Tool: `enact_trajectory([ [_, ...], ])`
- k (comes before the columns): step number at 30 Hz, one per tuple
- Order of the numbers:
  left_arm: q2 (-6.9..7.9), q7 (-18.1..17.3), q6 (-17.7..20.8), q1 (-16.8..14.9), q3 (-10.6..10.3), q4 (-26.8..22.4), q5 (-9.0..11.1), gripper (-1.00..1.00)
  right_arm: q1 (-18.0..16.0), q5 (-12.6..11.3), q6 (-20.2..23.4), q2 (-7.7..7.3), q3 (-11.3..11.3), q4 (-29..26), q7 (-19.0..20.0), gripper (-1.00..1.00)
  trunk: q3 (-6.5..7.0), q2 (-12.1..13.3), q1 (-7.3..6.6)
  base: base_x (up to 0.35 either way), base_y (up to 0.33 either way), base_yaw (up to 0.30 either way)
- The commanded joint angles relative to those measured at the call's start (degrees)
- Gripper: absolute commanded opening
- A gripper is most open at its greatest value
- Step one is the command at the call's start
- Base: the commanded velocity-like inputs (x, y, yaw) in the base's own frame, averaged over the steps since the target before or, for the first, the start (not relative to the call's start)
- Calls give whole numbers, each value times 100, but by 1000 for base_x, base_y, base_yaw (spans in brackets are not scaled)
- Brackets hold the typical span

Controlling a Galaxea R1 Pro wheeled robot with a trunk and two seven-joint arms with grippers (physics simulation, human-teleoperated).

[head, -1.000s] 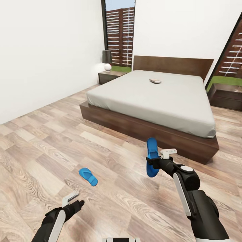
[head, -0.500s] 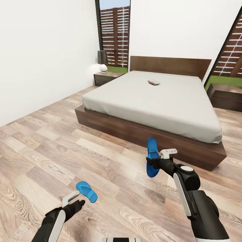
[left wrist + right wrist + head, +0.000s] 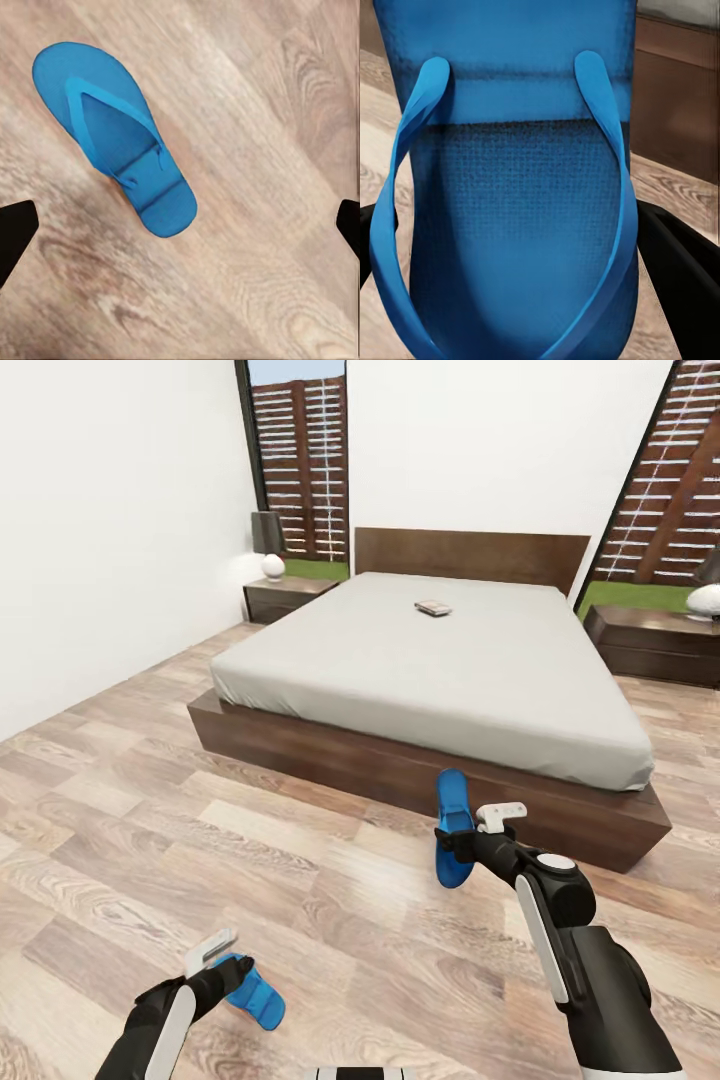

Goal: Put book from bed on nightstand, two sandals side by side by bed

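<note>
One blue sandal (image 3: 452,838) hangs upright above the floor in front of the bed (image 3: 440,660), with my right gripper (image 3: 457,847) shut on it; its sole and straps (image 3: 510,187) show close up between the fingers. The other sandal (image 3: 258,1000) lies flat on the wood floor, right beneath my left gripper (image 3: 222,961). That gripper is open, its fingertips (image 3: 15,232) wide apart above the sandal (image 3: 112,135) and not touching it. The book (image 3: 433,608) lies on the mattress near the headboard. Dark nightstands stand at the bed's left (image 3: 285,598) and right (image 3: 650,645).
A grey lamp (image 3: 267,532) and a white globe (image 3: 273,566) sit on the left nightstand; another white globe (image 3: 705,600) sits on the right one. Tall windows flank the headboard. A white wall runs along the left. Open wood floor lies between me and the bed frame.
The whole view has shifted as the robot moved and turned; the floor sandal now lies directly under my left gripper. The right gripper still holds its sandal the same way.
</note>
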Motion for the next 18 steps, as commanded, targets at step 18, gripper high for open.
enact_trajectory([
  [18, -16, 62, -16, -1, 15, -8, 62, 100, -5, 3, 50, 1, -3, -6, 13, -100, 35, -2, 2, 85, 65, -261],
])
